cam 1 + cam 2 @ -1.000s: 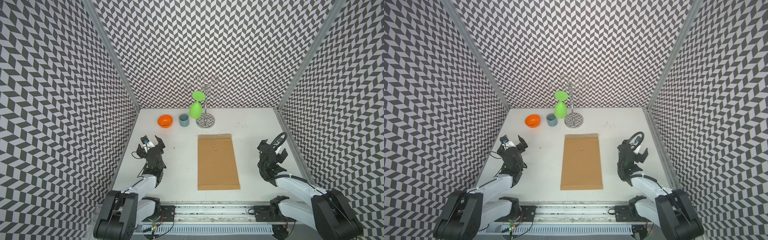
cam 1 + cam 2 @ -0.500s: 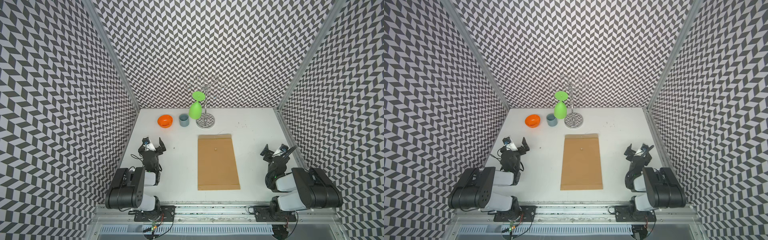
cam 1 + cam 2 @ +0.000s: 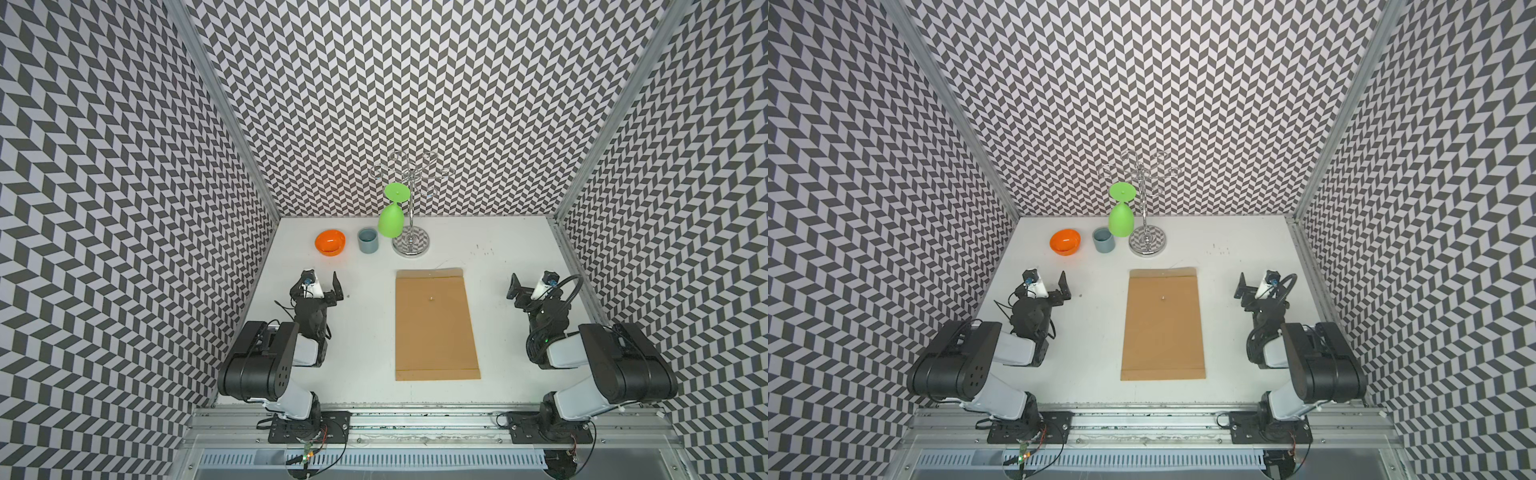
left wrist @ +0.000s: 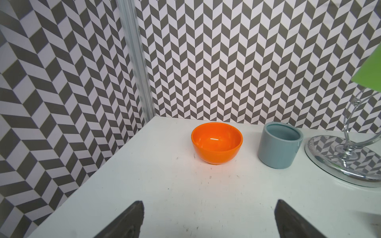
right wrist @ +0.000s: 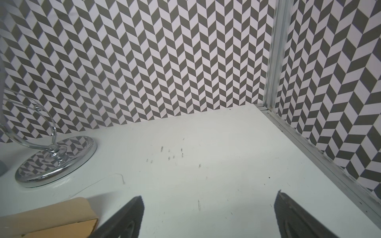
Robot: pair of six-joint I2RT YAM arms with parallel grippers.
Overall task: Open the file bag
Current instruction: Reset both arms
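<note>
Left gripper (image 3: 322, 284), right gripper (image 3: 530, 284) gape empty at 9 and 3 o'clock of bag (image 3: 434, 328); string (image 5: 103, 179) loose. We judge flap (image 3: 429, 274) at 12 already lifted.

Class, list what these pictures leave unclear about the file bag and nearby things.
file bag: underside hidden against the table, both top views.
button: too small in both top views to show any string round it.
Right wrist view: only a file bag corner; the edge cuts the rest.
green glass: mostly cut off by the left wrist view's edge.
</note>
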